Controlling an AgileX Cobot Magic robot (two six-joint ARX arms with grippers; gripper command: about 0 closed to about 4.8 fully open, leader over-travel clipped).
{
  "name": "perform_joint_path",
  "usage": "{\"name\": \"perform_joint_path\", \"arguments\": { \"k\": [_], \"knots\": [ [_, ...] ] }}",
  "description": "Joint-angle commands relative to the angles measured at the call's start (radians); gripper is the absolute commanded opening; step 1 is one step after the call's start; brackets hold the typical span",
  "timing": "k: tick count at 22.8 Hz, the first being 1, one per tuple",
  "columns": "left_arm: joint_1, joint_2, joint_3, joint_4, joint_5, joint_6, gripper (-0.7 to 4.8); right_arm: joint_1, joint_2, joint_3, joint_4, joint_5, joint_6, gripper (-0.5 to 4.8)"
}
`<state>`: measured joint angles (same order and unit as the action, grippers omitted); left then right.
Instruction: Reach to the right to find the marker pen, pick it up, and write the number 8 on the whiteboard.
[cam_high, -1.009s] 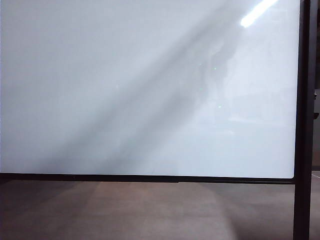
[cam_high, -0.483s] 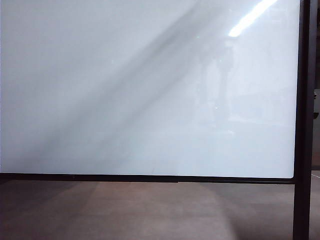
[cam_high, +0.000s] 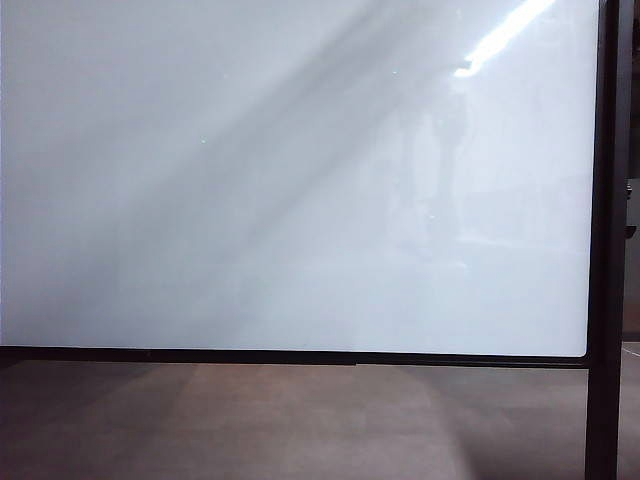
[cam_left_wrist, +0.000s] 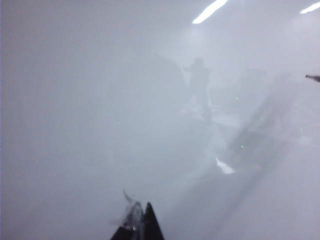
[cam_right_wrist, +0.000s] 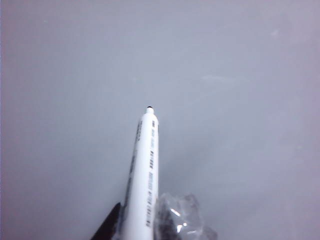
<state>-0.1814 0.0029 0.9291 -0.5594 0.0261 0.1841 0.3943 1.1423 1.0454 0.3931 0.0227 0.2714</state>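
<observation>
Very shiny, smooth whiteboard (cam_high: 250, 200), white and glossy like glass, with bright glare and soft grey reflections. Thin black frame (cam_high: 300, 356) and black post (cam_high: 605, 250), dull and smooth, maybe metal. Brown floor (cam_high: 300, 420), matt. White marker pen (cam_right_wrist: 144, 175), smooth shiny plastic with tiny black print and a black tip. Right tool (cam_right_wrist: 150, 225): dark matt finger (cam_right_wrist: 111, 225), crinkly clear shiny wrap. Left tool (cam_left_wrist: 140, 227): dark, matt, also some clear shiny stuff.

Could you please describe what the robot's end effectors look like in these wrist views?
Little shows. The left end effector appears as dark pointed fingers with a clear glossy covering. The right end effector shows a black finger and a finger wrapped in crinkled transparent film. No cables or markings are visible.
</observation>
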Motion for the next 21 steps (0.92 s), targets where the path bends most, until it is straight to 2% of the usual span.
{"name": "perform_joint_path", "arguments": {
  "k": [1,5,7,9,12,15,21],
  "knots": [
    [0.003,0.015,-0.003,0.039,0.005,0.0,-0.05,0.023,-0.017,0.007,0.005,-0.016,-0.003,-0.05],
    [0.003,0.084,-0.007,0.053,0.005,0.0,-0.05,0.035,-0.018,0.007,0.005,0.007,-0.015,-0.05],
    [0.003,0.118,-0.029,0.109,0.006,0.0,-0.05,0.038,-0.006,0.014,0.018,0.043,-0.019,-0.05],
    [0.003,0.161,-0.045,0.114,0.031,0.0,-0.05,0.038,0.031,0.049,0.015,0.054,-0.018,-0.05],
    [-0.014,0.226,-0.078,0.199,0.043,0.0,-0.05,0.039,0.144,0.17,-0.002,0.064,-0.018,-0.05],
    [-0.094,0.279,-0.078,0.209,0.072,0.0,-0.05,0.041,0.212,0.246,-0.021,0.068,-0.018,-0.05],
    [-0.281,0.369,-0.077,0.25,0.072,0.0,-0.05,0.051,0.294,0.283,-0.016,0.087,-0.036,-0.05]
  ]
}}
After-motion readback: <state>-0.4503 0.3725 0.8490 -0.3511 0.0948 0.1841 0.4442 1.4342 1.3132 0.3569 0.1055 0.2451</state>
